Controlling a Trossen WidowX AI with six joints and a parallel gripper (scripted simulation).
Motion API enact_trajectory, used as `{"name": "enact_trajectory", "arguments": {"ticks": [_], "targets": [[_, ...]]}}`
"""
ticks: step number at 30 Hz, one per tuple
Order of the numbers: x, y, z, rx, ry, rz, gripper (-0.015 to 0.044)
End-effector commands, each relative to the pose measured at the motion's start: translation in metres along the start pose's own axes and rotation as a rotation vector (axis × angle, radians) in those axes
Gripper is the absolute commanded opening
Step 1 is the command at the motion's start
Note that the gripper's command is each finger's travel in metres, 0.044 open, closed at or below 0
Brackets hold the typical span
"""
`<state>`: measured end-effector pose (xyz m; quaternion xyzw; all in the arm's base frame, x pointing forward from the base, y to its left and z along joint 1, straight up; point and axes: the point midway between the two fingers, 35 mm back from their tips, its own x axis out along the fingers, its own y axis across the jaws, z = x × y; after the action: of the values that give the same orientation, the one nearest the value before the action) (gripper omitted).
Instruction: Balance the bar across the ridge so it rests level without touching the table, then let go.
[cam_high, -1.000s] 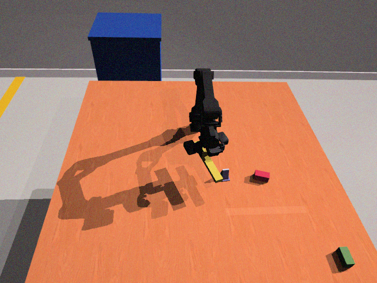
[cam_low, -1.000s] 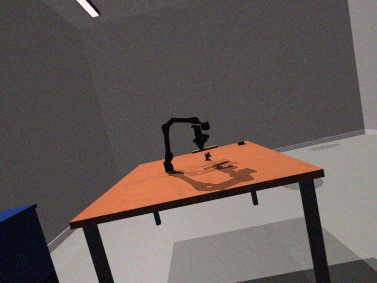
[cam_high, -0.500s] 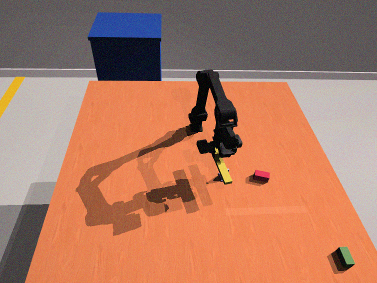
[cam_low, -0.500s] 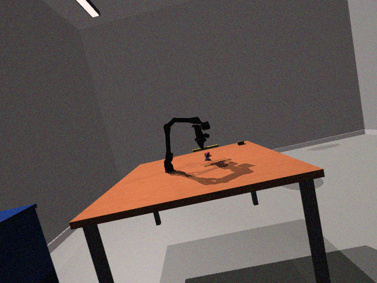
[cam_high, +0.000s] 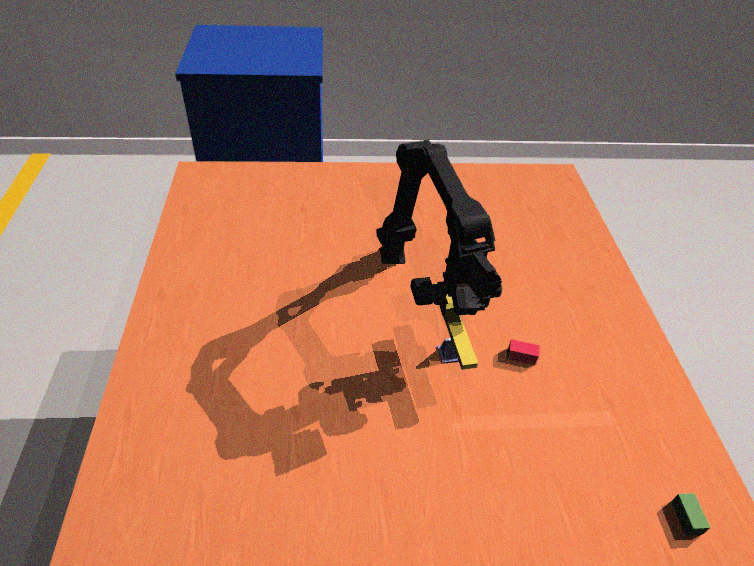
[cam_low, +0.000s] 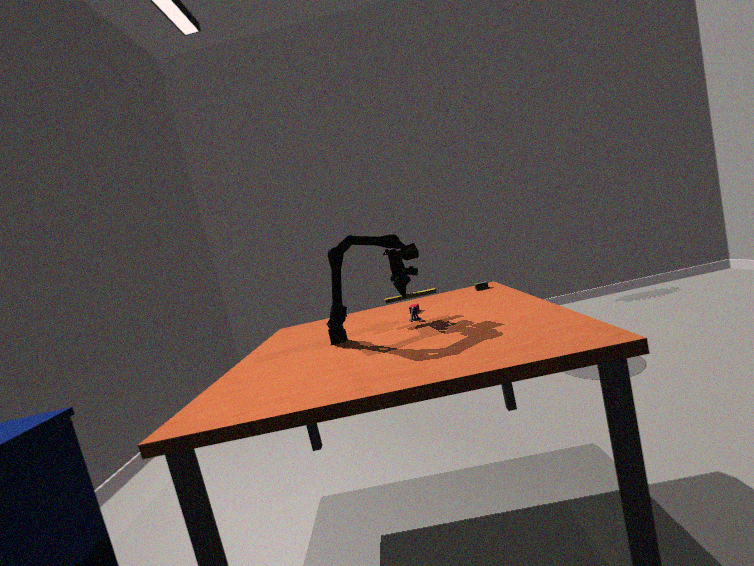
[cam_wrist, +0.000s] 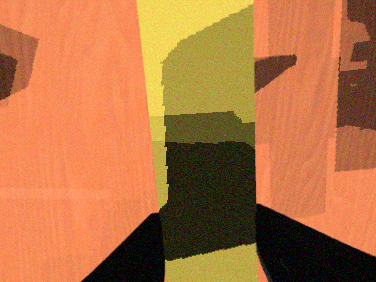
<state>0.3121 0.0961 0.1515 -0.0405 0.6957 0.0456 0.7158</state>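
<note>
A long yellow bar (cam_high: 461, 341) (cam_low: 411, 295) (cam_wrist: 200, 65) is held in the air by my gripper (cam_high: 453, 302) (cam_low: 401, 286) (cam_wrist: 210, 240), which is shut on it near its middle. The bar runs forward and back from the fingers, roughly level, and hangs over the small blue-grey ridge (cam_high: 447, 352) (cam_low: 414, 315) without touching it. In the wrist view the bar fills the middle and hides the ridge; only a pointed shadow shows to its right. The orange table (cam_high: 243, 243) (cam_low: 548, 328) (cam_wrist: 75, 125) lies below.
A red block (cam_high: 523, 350) (cam_low: 414, 306) lies just right of the ridge. A green block (cam_high: 691, 513) (cam_low: 482, 285) lies at the table's near right corner. A large blue box (cam_high: 252, 91) stands on the floor behind the table.
</note>
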Motion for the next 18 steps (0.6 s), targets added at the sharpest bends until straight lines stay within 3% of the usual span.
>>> {"name": "enact_trajectory", "arguments": {"ticks": [1,18], "targets": [[0.005,0.002,0.000,0.004,0.002,0.000,0.0000],[0.032,0.003,0.000,0.006,0.002,0.000,0.0000]]}}
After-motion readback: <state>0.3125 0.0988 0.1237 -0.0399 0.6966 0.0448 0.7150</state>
